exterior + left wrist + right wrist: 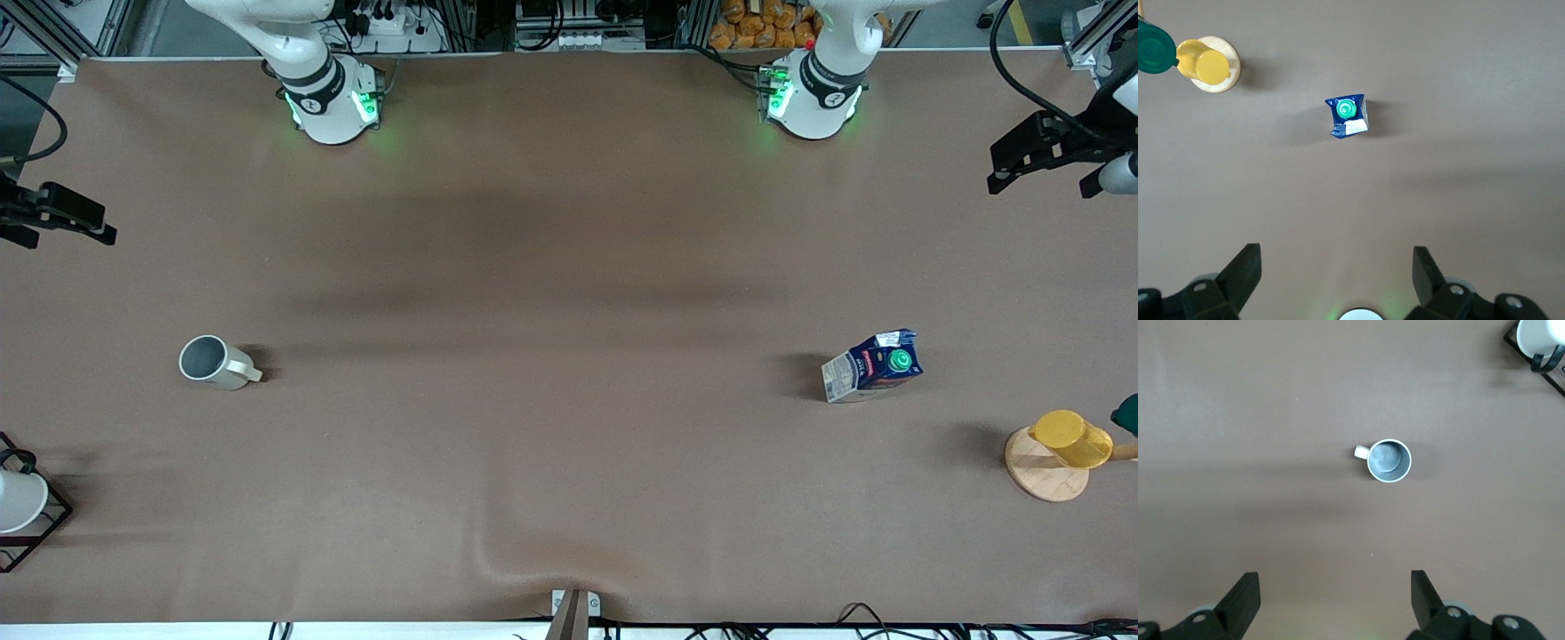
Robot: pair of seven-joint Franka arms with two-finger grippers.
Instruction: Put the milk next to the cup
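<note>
The milk (871, 364), a dark blue carton with a green cap, stands upright toward the left arm's end of the table; it also shows in the left wrist view (1348, 115). The cup (213, 363), a beige mug with a grey inside, stands toward the right arm's end, handle toward the table's middle; it also shows in the right wrist view (1389, 460). My left gripper (1337, 267) is open and empty, high over the bare table at its own end (1009, 169). My right gripper (1335, 590) is open and empty, high over its end (80, 222).
A yellow cup on a round wooden stand (1062, 449) and a dark green thing (1127, 413) are at the left arm's end, nearer the front camera than the milk. A white cup in a black wire rack (18, 502) is at the right arm's end.
</note>
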